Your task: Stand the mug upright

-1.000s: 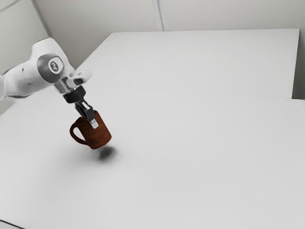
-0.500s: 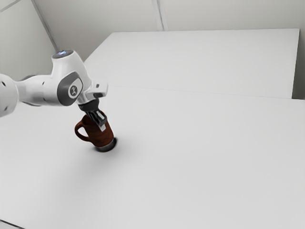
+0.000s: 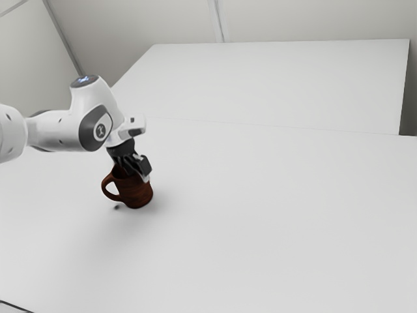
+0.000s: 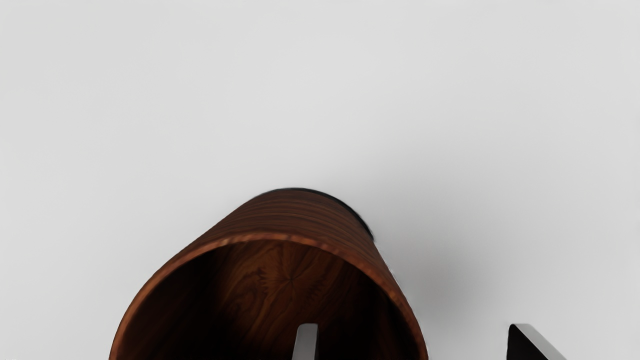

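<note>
The brown wooden mug (image 3: pixel 135 193) rests base down on the table, mouth up and handle toward the exterior view's left; whether a slight tilt remains I cannot tell. At its rim is my gripper (image 3: pixel 138 172), one finger inside the mouth and the other outside the wall. Looking from the hand, I see into the mug (image 4: pixel 280 215), with its rim and inner floor visible. The gripper (image 4: pixel 414 340) is open, its fingers wide apart on either side of the rim, with gaps between them and the wall.
A broad white table (image 3: pixel 280 215) surrounds the mug, with another white surface (image 3: pixel 273 85) behind it. Part of a dark line (image 3: pixel 16 306) crosses the near left corner of the exterior view.
Over the last second the mug has come down from a tilted, raised pose and straightened onto its base. The fingers have spread and let it go, while the arm has lowered.
</note>
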`<state>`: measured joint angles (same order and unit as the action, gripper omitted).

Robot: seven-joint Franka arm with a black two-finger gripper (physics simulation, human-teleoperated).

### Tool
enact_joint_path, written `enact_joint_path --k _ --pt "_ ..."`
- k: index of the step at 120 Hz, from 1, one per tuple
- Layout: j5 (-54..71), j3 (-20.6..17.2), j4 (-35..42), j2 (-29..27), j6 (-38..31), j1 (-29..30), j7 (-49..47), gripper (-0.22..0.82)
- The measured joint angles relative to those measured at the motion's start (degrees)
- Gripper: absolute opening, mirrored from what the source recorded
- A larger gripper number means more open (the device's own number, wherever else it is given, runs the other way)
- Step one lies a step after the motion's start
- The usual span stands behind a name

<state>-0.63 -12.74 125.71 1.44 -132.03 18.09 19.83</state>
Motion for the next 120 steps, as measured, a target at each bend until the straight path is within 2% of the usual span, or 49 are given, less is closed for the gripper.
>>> enact_joint_path --k 17,56,68,78,97,120 --pt "-0.2 -1.1 -2.6 -2.8 2.3 -0.2 -0.9 0.50" --pt "-2.9 -1.1 -26.4 1.5 19.5 -2.6 -2.4 0.58" --pt "-3.5 -0.6 -32.6 2.5 25.2 -2.5 -3.0 0.59" --pt "-3.8 2.2 -36.3 2.7 29.4 -5.0 -3.5 0.60" --pt "-3.7 3.0 -38.3 2.6 35.0 -6.2 -4.4 0.60" --pt "-3.7 3.1 -38.4 2.4 37.6 -6.4 -5.2 0.60"
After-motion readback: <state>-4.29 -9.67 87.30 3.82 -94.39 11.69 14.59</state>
